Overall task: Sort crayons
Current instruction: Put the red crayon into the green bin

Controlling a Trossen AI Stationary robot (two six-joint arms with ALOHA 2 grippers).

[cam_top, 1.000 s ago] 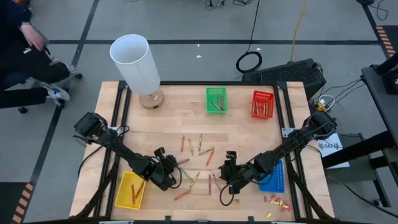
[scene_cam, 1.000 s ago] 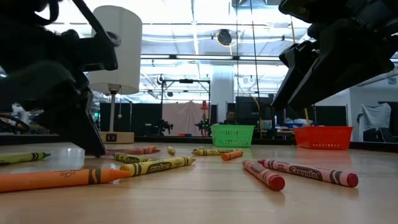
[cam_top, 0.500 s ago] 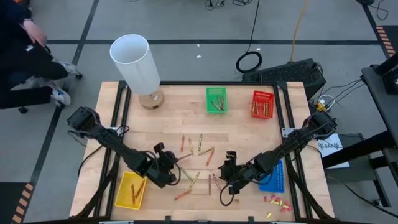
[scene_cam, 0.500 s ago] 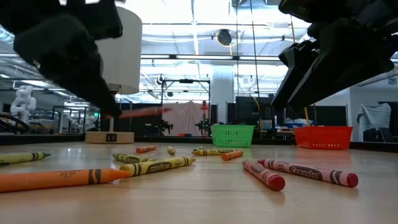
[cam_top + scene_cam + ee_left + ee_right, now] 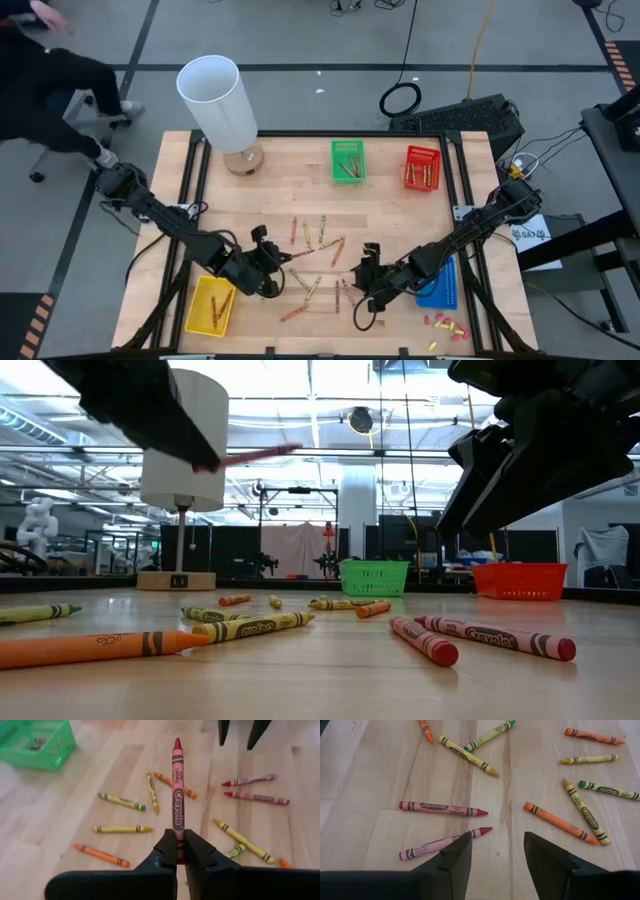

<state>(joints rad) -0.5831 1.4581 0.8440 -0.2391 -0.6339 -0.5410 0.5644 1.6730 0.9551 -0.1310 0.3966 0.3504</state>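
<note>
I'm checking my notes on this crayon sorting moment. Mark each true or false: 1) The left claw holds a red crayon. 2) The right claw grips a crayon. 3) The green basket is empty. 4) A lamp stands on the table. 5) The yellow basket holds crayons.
1) True: the left claw is shut on a red crayon, lifted above the table.
2) False: the right claw is open and holds nothing, over two red crayons.
3) False: the green basket holds crayons.
4) True: the lamp stands at a far corner.
5) True: the yellow basket holds some.

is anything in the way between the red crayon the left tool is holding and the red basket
Nothing visible. The left tool holds the red crayon above the table; the way to the red basket crosses only flat loose crayons.
</note>
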